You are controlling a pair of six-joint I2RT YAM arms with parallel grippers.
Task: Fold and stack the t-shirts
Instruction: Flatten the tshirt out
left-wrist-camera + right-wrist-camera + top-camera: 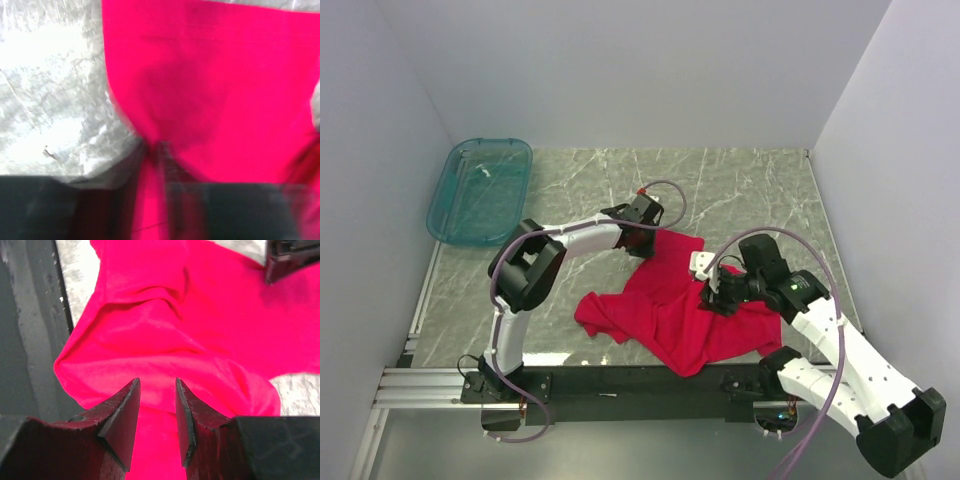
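One translucent teal tub (480, 190) sits far left on the marble bench (750, 190), well apart from the work. One left gripper (642, 236) is at the far edge of the cloth; fabric gathers to a pinch between its fingers in its own wrist view, but blur hides whether they have clamped. One crimson t-shirt (665, 312) lies crumpled at bench centre near the arm bases, not yet folded. One right gripper (156, 385) is over the shirt's right part, part-way open with a narrow gap and nothing in hold. Risks, as judged: a thin pinch on the left could slip once lifted, and pulling with the right side unheld would drag the heap rather than spread it. Views: only the top camera shows the tub and the shirt's whole outline. Only the right wrist camera shows the gap between its fingers. Only the left wrist camera shows the gathered fold.
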